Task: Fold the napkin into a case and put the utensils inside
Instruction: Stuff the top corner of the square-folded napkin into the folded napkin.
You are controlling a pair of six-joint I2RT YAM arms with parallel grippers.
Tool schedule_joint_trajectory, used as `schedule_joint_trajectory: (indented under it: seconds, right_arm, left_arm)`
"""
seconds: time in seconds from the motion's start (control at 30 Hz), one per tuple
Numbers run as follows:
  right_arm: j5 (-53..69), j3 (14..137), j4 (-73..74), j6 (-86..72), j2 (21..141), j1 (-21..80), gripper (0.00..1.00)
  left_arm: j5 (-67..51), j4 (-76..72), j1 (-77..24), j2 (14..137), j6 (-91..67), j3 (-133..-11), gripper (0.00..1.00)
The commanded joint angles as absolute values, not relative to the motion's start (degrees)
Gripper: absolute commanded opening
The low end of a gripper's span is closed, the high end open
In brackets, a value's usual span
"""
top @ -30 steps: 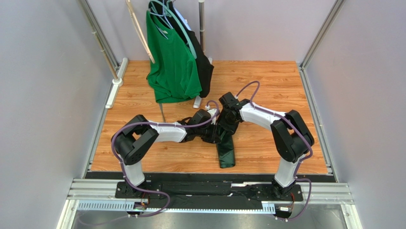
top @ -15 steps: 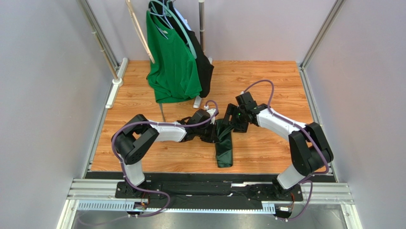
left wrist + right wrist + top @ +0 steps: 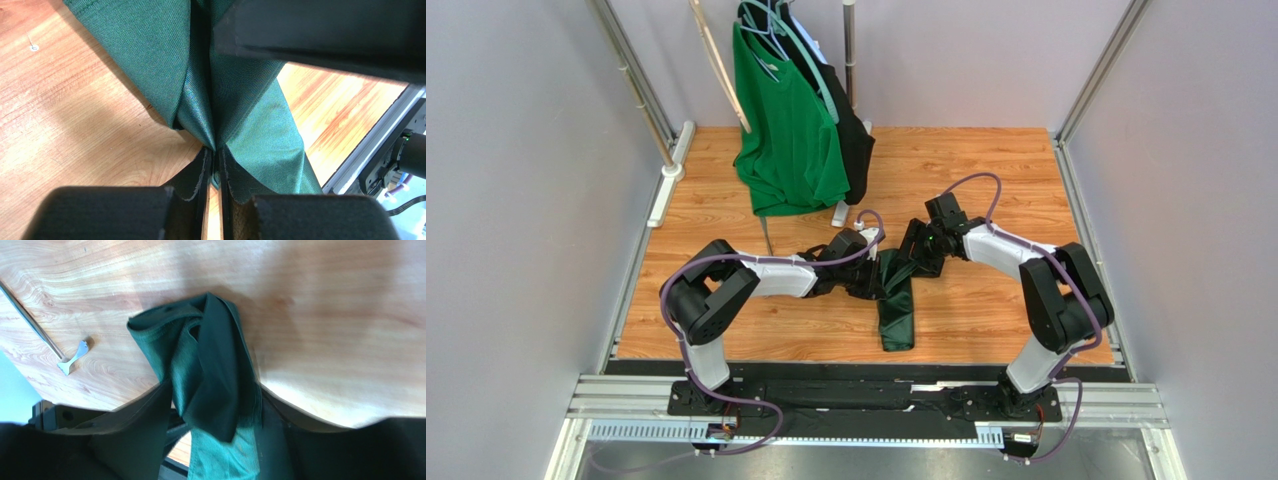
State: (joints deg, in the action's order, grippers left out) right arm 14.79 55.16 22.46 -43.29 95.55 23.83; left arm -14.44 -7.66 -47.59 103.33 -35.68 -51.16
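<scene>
Wooden bench [image 3: 986, 170] lies bare under both my arms, with grey walls round it. My left fingers [image 3: 187, 180] are clamped on the napkin [image 3: 150, 55], a gathered fold pinched thin between them about midway along the cloth's left edge. My right fingers [image 3: 135, 435] stand apart, one on each side of the cloth's bunched far end; the cloth lies between them and I cannot see either pressing it. From there the napkin runs as a narrow strip toward my bases, its long axis going from far to near, so the loose length lies nearer me than either wrist. Both arms meet at the cloth; I judge the right the freer to move. One utensil [image 3: 75, 356] lies on the wood apart from the cloth, not yet inside.
</scene>
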Motion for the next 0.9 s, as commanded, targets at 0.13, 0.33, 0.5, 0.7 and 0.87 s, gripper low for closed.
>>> schedule_joint_trajectory:
  seconds: [0.13,0.33,0.5,0.7,0.87]
  right_arm:
    - [16.26,62.66,22.92,-45.36,96.33,24.08,0.42]
    - [16.87,67.23,26.28,-44.30,100.63,25.05,0.25]
    - [20.64,67.59,21.98,-47.45,103.53,25.93,0.28]
    - [20.13,67.50,20.48,-46.76,105.03,25.93,0.41]
    - [20.47,66.01,19.60,-43.25,101.61,25.49,0.61]
  left_arm:
    - [-13.27,-4.48,-47.46,104.68,-33.93,-51.50,0.13]
    - [-13.10,-4.48,-47.46,105.56,-33.93,-52.03,0.11]
    - [-12.75,-4.05,-47.46,105.56,-33.84,-52.12,0.10]
    - [-12.74,-3.51,-47.20,103.81,-34.19,-50.98,0.17]
    - [-13.36,-1.41,-46.23,96.34,-33.66,-49.83,0.51]
